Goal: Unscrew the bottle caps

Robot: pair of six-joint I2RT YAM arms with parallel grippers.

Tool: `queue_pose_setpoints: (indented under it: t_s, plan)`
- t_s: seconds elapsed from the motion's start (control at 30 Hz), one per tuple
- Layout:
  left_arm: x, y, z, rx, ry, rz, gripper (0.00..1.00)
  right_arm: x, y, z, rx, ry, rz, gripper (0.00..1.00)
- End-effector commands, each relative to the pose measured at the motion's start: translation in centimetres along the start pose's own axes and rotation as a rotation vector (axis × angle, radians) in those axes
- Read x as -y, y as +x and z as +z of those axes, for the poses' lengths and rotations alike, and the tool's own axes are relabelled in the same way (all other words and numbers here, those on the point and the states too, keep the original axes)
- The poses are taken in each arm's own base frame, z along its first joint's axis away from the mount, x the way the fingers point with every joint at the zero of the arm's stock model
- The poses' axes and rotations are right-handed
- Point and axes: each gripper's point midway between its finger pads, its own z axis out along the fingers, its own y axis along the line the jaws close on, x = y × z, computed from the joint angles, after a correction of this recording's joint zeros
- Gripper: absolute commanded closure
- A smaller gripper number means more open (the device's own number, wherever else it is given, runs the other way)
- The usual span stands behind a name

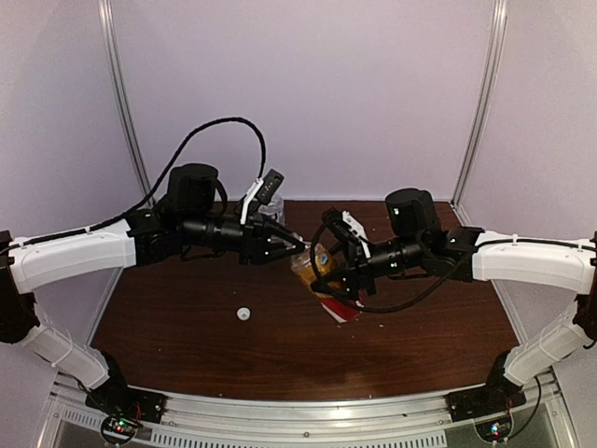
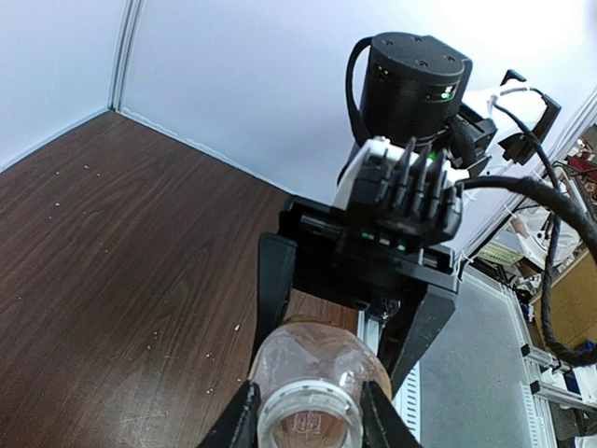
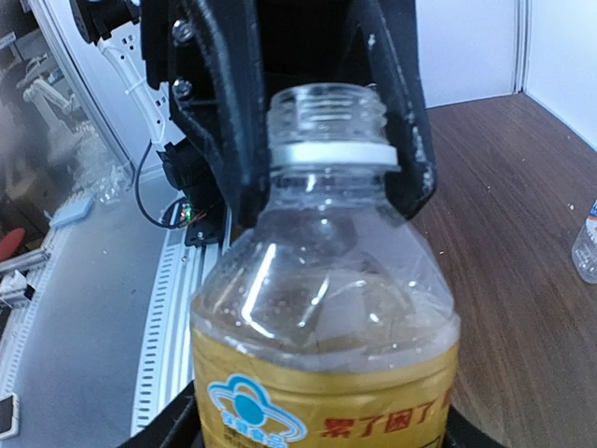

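- Dark brown wooden counter; both arms meet over its middle.
- Right claw opening around the body of the amber-liquid plastic bottle with a yellow label, bottle tilted.
- Left claw closed on that bottle's neck, threads exposed.
- Clear plastic bottle stands on the counter behind, apart.
- Small round white plastic cap lies loose on the counter, front-left of the held bottle, well apart.

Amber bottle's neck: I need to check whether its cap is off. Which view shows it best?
Right wrist: the neck stands centred, threads bare, no cap. Left wrist looks down its open mouth at the bottom edge. Top external shows only the bottle's labelled body, small.
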Motion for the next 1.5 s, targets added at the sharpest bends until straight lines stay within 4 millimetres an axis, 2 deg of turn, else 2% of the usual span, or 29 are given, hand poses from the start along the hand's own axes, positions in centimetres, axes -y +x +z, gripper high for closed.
queue_pose_setpoints:
  t_s: [0.0,0.07,0.13,0.33,0.47,0.57,0.7,0.87,1.07,1.37,1.47]
  plan:
    - [0.4,-2.3,-0.9,0.082,-0.032,0.054,1.00,0.7,-0.8,0.0,0.011,0.055,-0.039,0.28]
    - [-0.5,-2.0,-1.1,0.070,-0.093,0.047,1.00,0.9,-0.8,-0.1,0.008,0.070,-0.036,0.11]
    - [-1.7,-1.5,-1.6,0.050,-0.155,0.032,1.00,1.1,-0.8,-0.3,0.006,0.088,-0.035,0.02]
    - [-6.3,0.2,-4.8,-0.007,-0.466,0.029,1.00,2.9,-0.7,-1.3,-0.009,0.221,-0.030,0.00]
    - [-10.6,1.0,-8.6,-0.066,-0.784,0.069,1.00,4.3,-0.6,-2.0,-0.010,0.312,-0.028,0.00]
    - [-13.8,1.4,-11.7,-0.103,-0.993,0.073,1.00,4.4,-0.5,-2.1,0.002,0.320,-0.025,0.00]
    - [-16.6,1.9,-14.2,-0.106,-1.101,0.032,1.00,4.4,0.0,-2.0,-0.003,0.318,-0.014,0.00]
    - [-18.6,2.6,-14.7,-0.098,-1.116,-0.015,1.00,4.5,0.5,-2.2,-0.010,0.330,-0.011,0.00]
    - [-20.3,4.5,-13.8,-0.141,-1.110,-0.053,1.00,4.5,0.9,-2.5,-0.016,0.342,-0.014,0.00]
    - [-21.1,6.6,-12.6,-0.191,-1.081,-0.093,1.00,4.8,1.5,-2.6,-0.029,0.359,-0.010,0.00]
    - [-21.2,7.1,-12.6,-0.202,-1.082,-0.101,0.94,4.9,1.6,-2.4,-0.032,0.357,-0.007,0.00]
